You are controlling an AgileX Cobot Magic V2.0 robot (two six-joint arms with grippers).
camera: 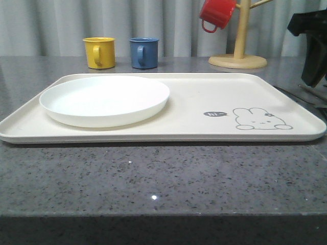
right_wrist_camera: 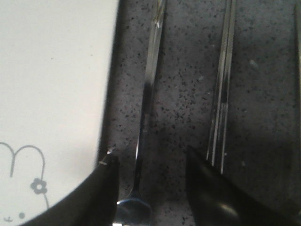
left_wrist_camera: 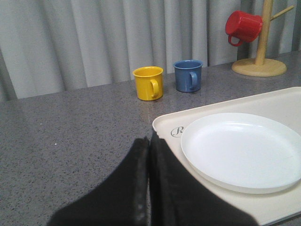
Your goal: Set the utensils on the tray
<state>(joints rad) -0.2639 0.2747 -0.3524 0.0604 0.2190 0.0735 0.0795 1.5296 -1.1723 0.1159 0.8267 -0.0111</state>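
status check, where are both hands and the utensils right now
Left hand shut, empty, by the cream rectangular tray. Right hand open, straddling the shiny silver spoon. Silver flat chopsticks alongside, on the grey counter. Nothing blocking.

Grey pleated curtain (camera: pixel 153 20) across the upper frame, full width. Dark grey speckled stone countertop (camera: pixel 153 178) filling the lower frame; small bright light glints on its surface.

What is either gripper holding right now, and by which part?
Nothing. The left gripper is shut on nothing beside the tray. The right gripper is open, straddling the spoon handle on the counter without gripping it.
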